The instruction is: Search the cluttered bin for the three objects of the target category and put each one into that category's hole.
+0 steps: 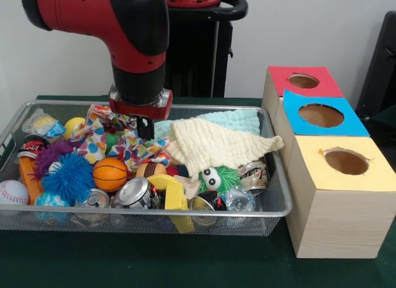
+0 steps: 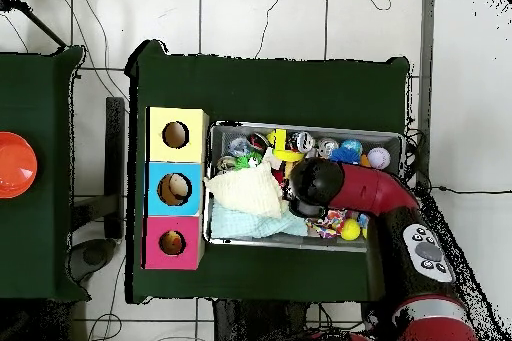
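Gripper (image 1: 146, 128): down in the bin (image 1: 272, 209), at 9 o'clock of the yellow cloth (image 1: 213, 144).
Jaws: closed, cannot tell if they hold anything.

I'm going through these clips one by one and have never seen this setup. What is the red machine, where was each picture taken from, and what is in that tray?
The red and black machine is a robot arm with a gripper at its tip. One picture looks across the table at it; the other looks straight down from above. On the green table sits a wire tray full of clutter: a cream cloth, a patterned cloth, a small basketball, a blue spiky ball, a baseball, crushed cans and more. Beside it stand three wooden boxes, each with a round hole, topped red, blue and yellow. The gripper is lowered onto the patterned cloth; whether it holds anything cannot be seen.
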Controlling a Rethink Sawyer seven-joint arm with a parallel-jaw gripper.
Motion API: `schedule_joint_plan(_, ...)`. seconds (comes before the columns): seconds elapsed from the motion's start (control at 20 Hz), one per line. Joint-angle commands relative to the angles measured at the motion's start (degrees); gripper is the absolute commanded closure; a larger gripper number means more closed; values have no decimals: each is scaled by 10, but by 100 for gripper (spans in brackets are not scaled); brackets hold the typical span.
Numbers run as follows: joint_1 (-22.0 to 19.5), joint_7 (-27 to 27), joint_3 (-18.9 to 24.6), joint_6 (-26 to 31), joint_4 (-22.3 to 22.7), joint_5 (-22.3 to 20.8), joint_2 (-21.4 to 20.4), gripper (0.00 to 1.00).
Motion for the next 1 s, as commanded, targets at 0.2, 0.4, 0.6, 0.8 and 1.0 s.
schedule_joint_plan(0.2, 14, -49, 45, 88, -25, -15, -44, 100)
schedule_joint_plan(0.4, 19, -43, 43, 112, -21, -12, -59, 100)
schedule_joint_plan(0.6, 20, -45, 44, 126, -26, -12, -65, 100)
schedule_joint_plan(0.8, 10, -48, 49, 97, -23, -17, -55, 100)
schedule_joint_plan(1.0, 3, -61, 52, 86, -39, -26, -40, 100)
